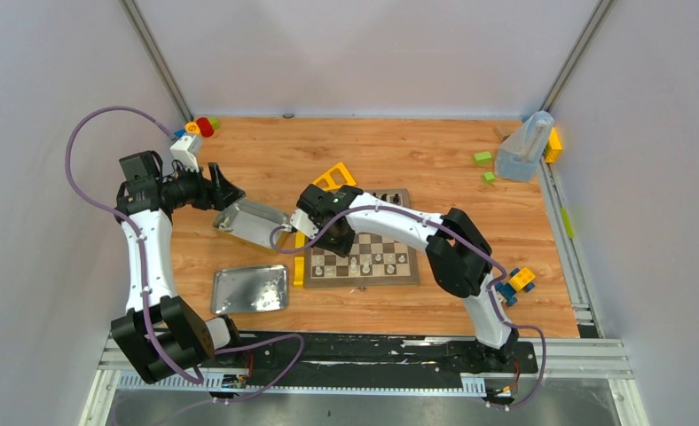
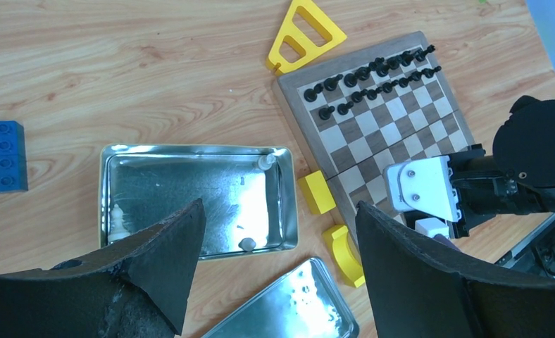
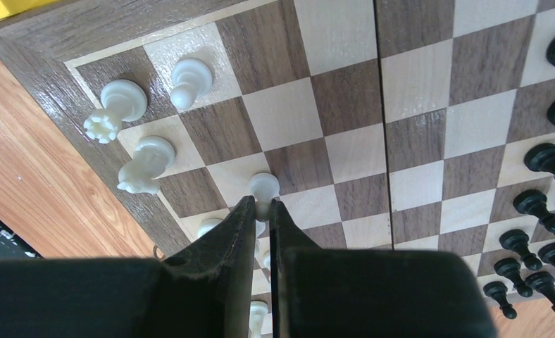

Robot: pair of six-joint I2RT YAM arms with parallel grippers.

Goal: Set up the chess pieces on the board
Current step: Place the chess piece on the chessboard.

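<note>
Black pieces [image 2: 373,74] fill two rows on the board [image 2: 394,120]. My right hand [image 3: 260,211] is pinched on a white pawn [image 3: 263,186] at the half-filled white side. My left hand [image 2: 280,205] gapes wide over a tin [image 2: 113,162] holding a few white pieces [image 2: 247,243].

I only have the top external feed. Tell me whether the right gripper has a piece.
Observer: Yes. The right wrist view shows the right gripper shut on a white pawn at the white end of the board.
Operator: Report what the tin under the left arm holds.
Observer: The left wrist view shows the left gripper open above the tin, which holds at least two white pieces.
</note>
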